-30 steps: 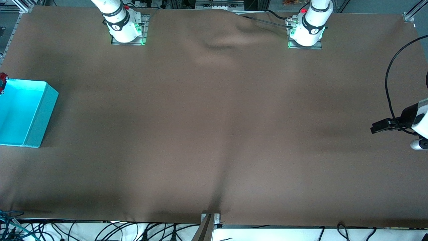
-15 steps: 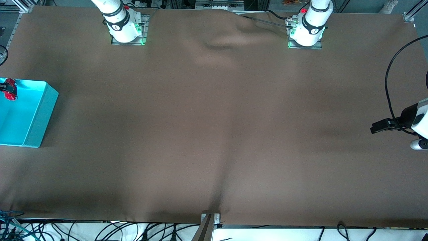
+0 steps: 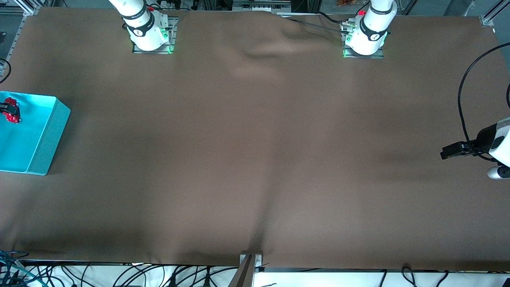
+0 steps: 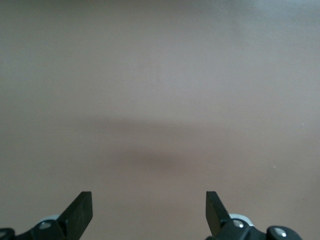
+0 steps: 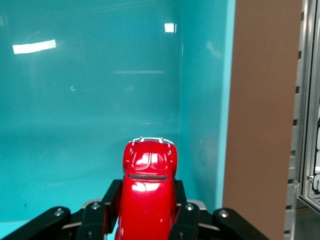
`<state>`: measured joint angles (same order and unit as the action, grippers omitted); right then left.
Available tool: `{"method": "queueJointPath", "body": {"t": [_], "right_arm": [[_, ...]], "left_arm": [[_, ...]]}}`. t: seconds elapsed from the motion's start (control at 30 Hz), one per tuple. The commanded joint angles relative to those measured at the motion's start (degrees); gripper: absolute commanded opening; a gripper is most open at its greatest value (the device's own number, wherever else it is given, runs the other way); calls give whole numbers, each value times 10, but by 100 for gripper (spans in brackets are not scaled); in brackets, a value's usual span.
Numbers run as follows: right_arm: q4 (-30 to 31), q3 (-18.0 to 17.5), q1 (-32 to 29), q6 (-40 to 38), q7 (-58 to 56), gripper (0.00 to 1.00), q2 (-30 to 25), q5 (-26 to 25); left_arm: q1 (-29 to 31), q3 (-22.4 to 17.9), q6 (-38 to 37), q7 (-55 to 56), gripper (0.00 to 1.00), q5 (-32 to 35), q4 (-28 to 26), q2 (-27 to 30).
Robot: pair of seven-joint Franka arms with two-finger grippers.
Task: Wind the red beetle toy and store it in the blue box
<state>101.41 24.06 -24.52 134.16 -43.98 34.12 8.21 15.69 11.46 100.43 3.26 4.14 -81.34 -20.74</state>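
The right pincer (image 5: 148, 220) pinches the red beetle toy (image 5: 148, 192) over the blue box (image 3: 48, 135) at the right arm's end of the worktop (image 3: 255, 159) — only the release looks left. The left pincer (image 4: 149, 212) waits, spread over bare worktop.

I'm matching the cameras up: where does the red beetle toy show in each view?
Front view: red beetle toy at the picture's edge, over the blue box, in the right claw.
Left wrist view: not in it.
Right wrist view: low centre, clamped.
Shared landmark: the blue box.
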Motion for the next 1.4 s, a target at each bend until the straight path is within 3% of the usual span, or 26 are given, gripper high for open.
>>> {"method": "queueJointPath", "body": {"t": [0.0, 0.53, 0.93, 1.37], "right_arm": [[-51, -24, -11, -5, -9, 0, 23, 8], [-53, -32, -11, 53, -9, 0, 41, 18], [-17, -40, -9, 129, -10, 0, 54, 73], [3, -40, -9, 131, -10, 0, 61, 101]], "left_arm": [[-2, -1, -2, -4, 100, -9, 5, 0], [-2, -1, -1, -5, 100, -9, 5, 0], [0, -1, -1, -5, 100, -8, 5, 1], [-4, -1, -1, -4, 100, -8, 5, 0]]}}
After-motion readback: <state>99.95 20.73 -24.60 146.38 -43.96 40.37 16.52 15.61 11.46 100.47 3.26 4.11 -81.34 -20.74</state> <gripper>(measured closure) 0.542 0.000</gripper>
